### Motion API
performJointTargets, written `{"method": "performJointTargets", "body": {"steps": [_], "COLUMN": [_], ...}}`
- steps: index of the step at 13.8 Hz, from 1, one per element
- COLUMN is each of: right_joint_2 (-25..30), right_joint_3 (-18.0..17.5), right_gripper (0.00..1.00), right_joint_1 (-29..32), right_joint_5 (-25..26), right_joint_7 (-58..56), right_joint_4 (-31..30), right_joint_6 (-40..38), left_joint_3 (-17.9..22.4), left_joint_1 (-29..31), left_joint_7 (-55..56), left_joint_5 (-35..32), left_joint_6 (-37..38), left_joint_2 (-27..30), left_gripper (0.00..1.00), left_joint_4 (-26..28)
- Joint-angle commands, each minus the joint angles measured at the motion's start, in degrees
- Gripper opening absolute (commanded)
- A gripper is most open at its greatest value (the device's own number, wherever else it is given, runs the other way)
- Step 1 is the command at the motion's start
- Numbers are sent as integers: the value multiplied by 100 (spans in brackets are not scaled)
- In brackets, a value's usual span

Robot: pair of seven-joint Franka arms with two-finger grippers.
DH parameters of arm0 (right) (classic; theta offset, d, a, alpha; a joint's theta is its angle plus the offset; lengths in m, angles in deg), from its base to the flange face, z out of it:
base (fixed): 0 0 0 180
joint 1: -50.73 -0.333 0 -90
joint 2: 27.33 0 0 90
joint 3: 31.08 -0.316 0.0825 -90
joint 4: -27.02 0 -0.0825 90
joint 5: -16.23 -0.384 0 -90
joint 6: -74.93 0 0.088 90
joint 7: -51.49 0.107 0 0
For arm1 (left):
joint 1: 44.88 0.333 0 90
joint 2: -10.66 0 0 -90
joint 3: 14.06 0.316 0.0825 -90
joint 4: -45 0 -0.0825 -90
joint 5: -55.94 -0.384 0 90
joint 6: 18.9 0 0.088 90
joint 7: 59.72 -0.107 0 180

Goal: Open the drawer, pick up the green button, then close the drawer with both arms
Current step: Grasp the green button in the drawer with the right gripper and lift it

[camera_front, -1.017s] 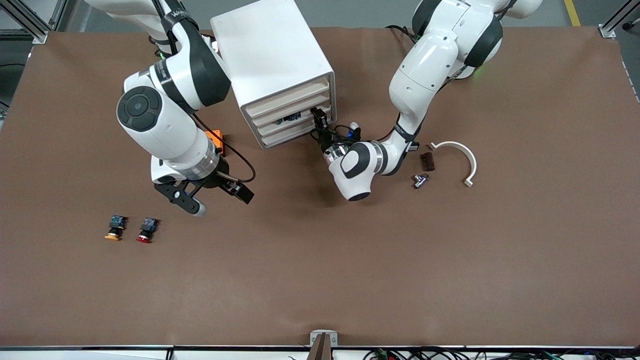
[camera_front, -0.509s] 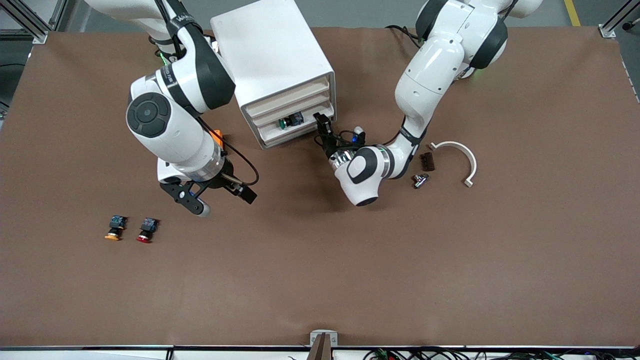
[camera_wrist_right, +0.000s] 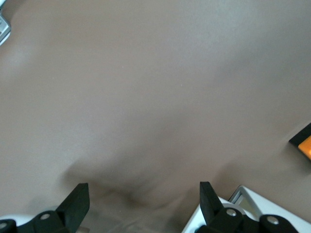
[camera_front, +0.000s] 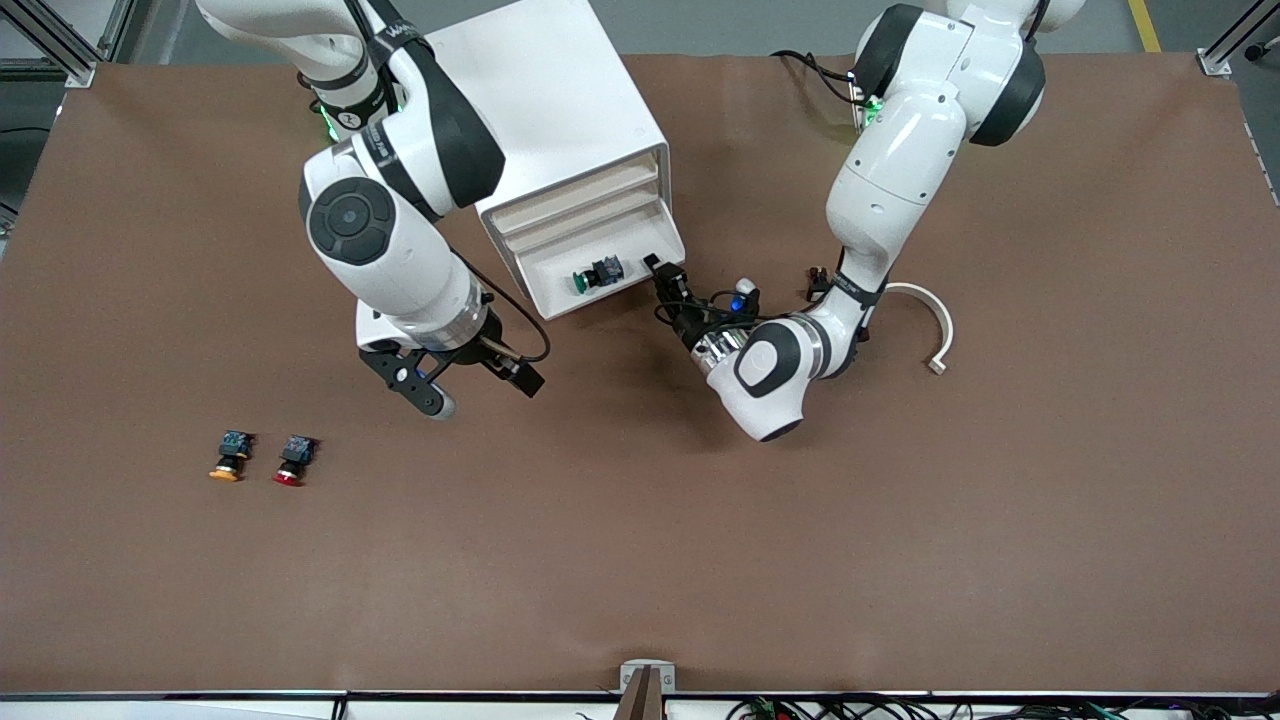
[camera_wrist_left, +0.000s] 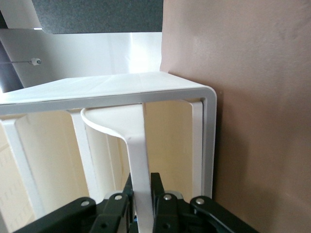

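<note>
Clamped on the pull tab of the shallow cream-white plastic drawer (camera_front: 600,277), the left gripper (camera_front: 662,272) has it drawn out of the boxy white cabinet (camera_front: 545,120). One green-capped button (camera_front: 597,274) lies inside, untaken; closing remains. At the cabinet's seven o'clock, the right gripper (camera_front: 470,385) hangs open over bare table. Two more buttons lie toward eight o'clock: one red-capped (camera_front: 292,461), one yellow-orange-capped (camera_front: 229,455).
</note>
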Motion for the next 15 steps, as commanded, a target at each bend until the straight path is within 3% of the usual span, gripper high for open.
{"method": "performJointTargets", "body": {"steps": [1, 7, 8, 10, 12, 15], "right_joint_2": [-76, -129, -120, -111, -111, -41], "right_joint_3": [21, 30, 30, 30, 30, 30], "right_gripper": [100, 100, 100, 100, 100, 100], "right_joint_1": [-200, -569, -692, -833, -1017, -1159], "right_joint_5": [-50, -15, -15, -15, -15, -6], "right_joint_7": [468, 1119, 1181, 1400, 1620, 1954], "right_joint_4": [18, -358, -517, -632, -799, -1124], "right_joint_6": [67, 199, 252, 235, 252, 375], "left_joint_3": [3, 47, 47, 38, 38, 47], "left_joint_1": [203, 345, 345, 380, 450, 704], "left_joint_7": [-19, -27, -27, -36, -385, -1351], "left_joint_5": [111, 94, 94, 94, 103, 76], "left_joint_6": [74, 65, 65, 30, 30, 30], "left_joint_2": [86, 95, 86, 77, 95, 156], "left_gripper": [18, 18, 33, 75, 100, 100], "left_joint_4": [18, -61, -61, -131, -192, -429]}}
